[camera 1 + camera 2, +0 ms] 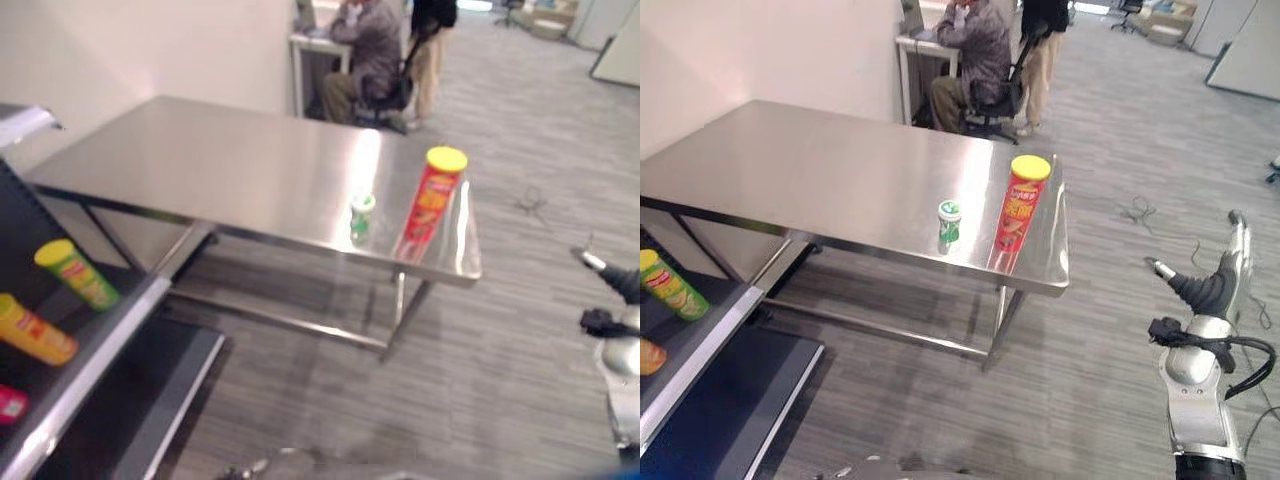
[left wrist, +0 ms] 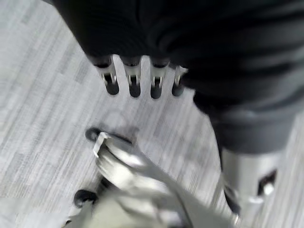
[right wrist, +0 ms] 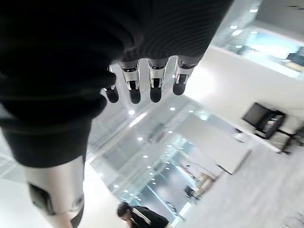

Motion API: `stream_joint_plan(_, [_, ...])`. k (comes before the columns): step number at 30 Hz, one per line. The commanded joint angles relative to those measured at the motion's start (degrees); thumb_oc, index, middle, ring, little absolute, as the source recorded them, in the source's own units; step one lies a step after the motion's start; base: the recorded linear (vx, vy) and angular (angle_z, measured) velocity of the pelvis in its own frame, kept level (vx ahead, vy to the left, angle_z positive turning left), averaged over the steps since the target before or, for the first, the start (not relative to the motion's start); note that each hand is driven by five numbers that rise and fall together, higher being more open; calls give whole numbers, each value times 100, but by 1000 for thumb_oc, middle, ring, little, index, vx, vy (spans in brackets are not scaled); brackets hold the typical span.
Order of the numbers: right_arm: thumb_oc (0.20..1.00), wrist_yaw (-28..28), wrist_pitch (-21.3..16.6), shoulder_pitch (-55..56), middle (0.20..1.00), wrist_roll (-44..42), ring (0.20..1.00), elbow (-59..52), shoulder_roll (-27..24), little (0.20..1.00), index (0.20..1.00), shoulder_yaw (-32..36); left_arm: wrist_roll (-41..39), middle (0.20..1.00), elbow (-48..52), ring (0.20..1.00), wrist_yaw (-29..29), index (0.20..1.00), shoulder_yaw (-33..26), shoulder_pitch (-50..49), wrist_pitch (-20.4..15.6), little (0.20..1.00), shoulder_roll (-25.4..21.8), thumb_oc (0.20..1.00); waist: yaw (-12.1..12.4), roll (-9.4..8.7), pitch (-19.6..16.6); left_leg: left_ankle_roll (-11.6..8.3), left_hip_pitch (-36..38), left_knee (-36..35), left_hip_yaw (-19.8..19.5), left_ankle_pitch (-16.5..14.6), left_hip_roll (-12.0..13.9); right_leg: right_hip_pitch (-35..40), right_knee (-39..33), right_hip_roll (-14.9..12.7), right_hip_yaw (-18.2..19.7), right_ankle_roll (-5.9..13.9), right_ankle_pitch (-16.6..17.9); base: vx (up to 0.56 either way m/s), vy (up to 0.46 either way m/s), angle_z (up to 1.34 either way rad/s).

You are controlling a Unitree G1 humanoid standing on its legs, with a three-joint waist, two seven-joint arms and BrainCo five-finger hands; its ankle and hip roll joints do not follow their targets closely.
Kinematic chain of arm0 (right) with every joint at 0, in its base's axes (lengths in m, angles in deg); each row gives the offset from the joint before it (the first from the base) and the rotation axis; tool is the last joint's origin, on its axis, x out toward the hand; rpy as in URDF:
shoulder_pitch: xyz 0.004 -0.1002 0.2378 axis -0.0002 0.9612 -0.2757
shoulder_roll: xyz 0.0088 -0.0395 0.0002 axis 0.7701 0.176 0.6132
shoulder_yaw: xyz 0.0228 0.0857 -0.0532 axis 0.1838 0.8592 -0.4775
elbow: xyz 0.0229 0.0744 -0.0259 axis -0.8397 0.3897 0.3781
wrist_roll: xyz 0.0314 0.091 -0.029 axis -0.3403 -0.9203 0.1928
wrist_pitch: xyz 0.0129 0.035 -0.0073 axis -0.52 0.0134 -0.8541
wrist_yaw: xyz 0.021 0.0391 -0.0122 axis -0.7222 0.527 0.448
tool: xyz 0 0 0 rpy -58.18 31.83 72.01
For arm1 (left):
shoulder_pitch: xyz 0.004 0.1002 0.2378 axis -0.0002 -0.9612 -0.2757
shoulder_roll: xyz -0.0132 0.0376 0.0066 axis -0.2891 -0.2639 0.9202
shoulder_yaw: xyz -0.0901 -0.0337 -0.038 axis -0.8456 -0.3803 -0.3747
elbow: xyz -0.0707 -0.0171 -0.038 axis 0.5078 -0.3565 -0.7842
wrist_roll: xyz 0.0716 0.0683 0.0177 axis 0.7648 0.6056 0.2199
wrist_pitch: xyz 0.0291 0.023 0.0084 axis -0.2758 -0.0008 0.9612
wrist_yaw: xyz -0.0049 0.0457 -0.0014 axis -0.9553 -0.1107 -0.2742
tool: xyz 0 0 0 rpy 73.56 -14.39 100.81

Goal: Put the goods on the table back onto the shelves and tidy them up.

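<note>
A tall red chip can with a yellow lid (image 1: pixel 432 200) stands upright near the right front corner of the steel table (image 1: pixel 220 160). A small green and white cup (image 1: pixel 361 215) stands just left of it. My right hand (image 1: pixel 1208 292) is raised over the floor well to the right of the table, open, its fingers (image 3: pixel 142 88) straight and holding nothing. My left hand (image 2: pixel 133 78) hangs low over the carpet, open and empty.
A dark shelf unit (image 1: pixel 110 340) stands at the left, holding a green can with a yellow lid (image 1: pixel 78 275), an orange can (image 1: pixel 35 330) and a pink item (image 1: pixel 10 405). Behind the table one person sits at a desk (image 1: pixel 365 50) and another stands (image 1: pixel 430 40).
</note>
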Motion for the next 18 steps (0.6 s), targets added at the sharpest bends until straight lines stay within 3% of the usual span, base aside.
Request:
stream_joint_plan(1, [1000,-216,-213,-199,1000,349,1000,-393,-363,1000,1000,199,-350,1000,-168,1000,-100,1000,30,156,-72,1000,7,1000,269,-28,-209,267,-15,-1293,46,655,-156,274,149,-14,176,448,-441,281,200,-7])
stream_joint_plan(2, [1000,-73,-393,-589,1000,136,1000,-523,-333,1000,1000,-138,-659,1000,-323,1000,-161,1000,-193,105,-98,1000,19,1000,475,45,-307,197,-271,-1961,244,1272,-283,548,87,130,310,414,-615,214,153,-12])
stream_joint_plan(4, [1000,-9,-389,-718,1000,87,1000,-482,-327,1000,1000,-249,-756,1000,-340,1000,-140,1000,-316,80,-92,1000,11,1000,533,30,-376,251,-155,-2119,258,1237,-254,596,115,121,392,430,-678,260,204,-39])
stream_joint_plan(6, [1000,164,-502,-1046,1000,47,1000,-399,-225,1000,1000,-581,-649,1000,-504,1000,-143,1000,-472,65,-122,1000,-146,1000,637,-58,-511,411,133,-2137,367,1221,-174,590,550,-88,307,554,-774,282,203,-81])
stream_joint_plan(9, [1000,219,-500,-1199,1000,84,1000,-390,-178,1000,1000,-729,-520,1000,-612,1000,-158,1000,-528,89,-111,1000,-227,1000,689,-90,-535,443,265,-2198,463,1179,-113,496,860,-169,261,642,-753,146,99,-39])
stream_joint_plan(10, [1000,437,-557,-1485,1000,-84,1000,-551,-39,1000,1000,-963,-305,1000,-645,1000,-199,1000,-543,92,-77,1000,-380,1000,669,30,-532,579,812,-2480,562,1114,31,-15,2236,-445,-59,976,-220,201,134,-54])
stream_joint_plan(11, [1000,441,-553,-1487,1000,-86,1000,-553,-41,1000,1000,-968,-303,1000,-645,1000,-200,1000,-548,91,-76,1000,-376,1000,667,9,-526,580,860,-2524,560,1086,8,-24,2312,-473,-46,986,-295,255,186,-86])
stream_joint_plan(13, [1000,471,-603,-1599,1000,-146,1000,-655,59,1000,1000,-1007,-63,1000,-589,1000,-201,1000,-357,77,-92,1000,-428,1000,573,194,-512,625,1263,-2872,549,1105,140,-474,3023,-801,-427,995,25,148,124,-47])
stream_joint_plan(15, [1000,493,-642,-1588,1000,-257,1000,-765,97,1000,1000,-997,92,1000,-519,1000,-193,1000,-212,85,-115,1000,-425,1000,447,273,-510,600,1467,-3097,484,1121,213,-710,2870,-1038,-650,907,-69,116,39,-4])
stream_joint_plan(18, [1000,444,-723,-1499,1000,-422,1000,-1052,45,1000,1000,-739,183,1000,-371,1000,-200,1000,-48,149,-214,1000,-401,1000,226,261,-474,509,1511,-3123,293,992,253,-912,1625,-934,-335,930,-77,121,-122,35])
